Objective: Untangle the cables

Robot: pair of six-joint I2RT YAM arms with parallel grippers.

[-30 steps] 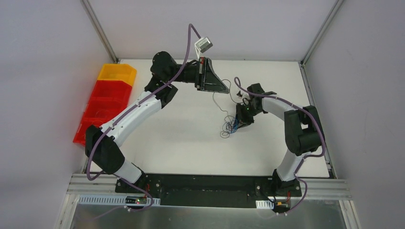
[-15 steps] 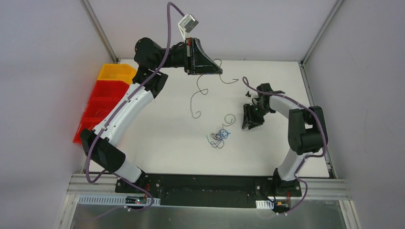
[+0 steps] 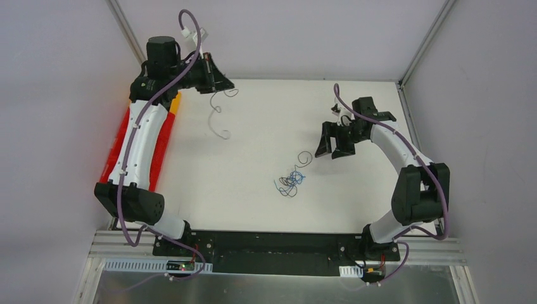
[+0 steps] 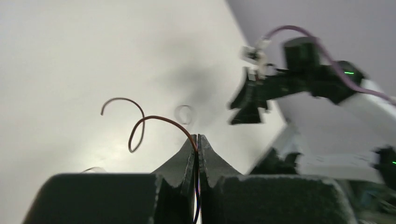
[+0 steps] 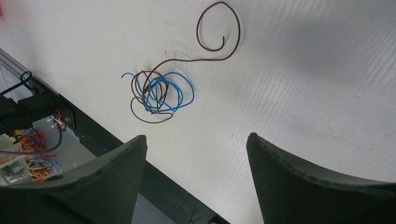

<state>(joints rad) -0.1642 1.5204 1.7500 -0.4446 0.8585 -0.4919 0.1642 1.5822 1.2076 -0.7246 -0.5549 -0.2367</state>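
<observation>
Worryingly, we held one curly wire (image 4: 156, 117) pinched in the closed left gripper (image 3: 227, 84) at upper left, while the right gripper (image 3: 334, 147) gaped empty beside the centre tangle (image 3: 290, 182), so that thin wire might slip free.

White table (image 3: 253, 164), pale grey walls (image 3: 304, 38)

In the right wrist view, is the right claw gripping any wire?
No, the right claw stands wide open and empty; the tangle of thin blue and brown wires lies apart from it.
</observation>
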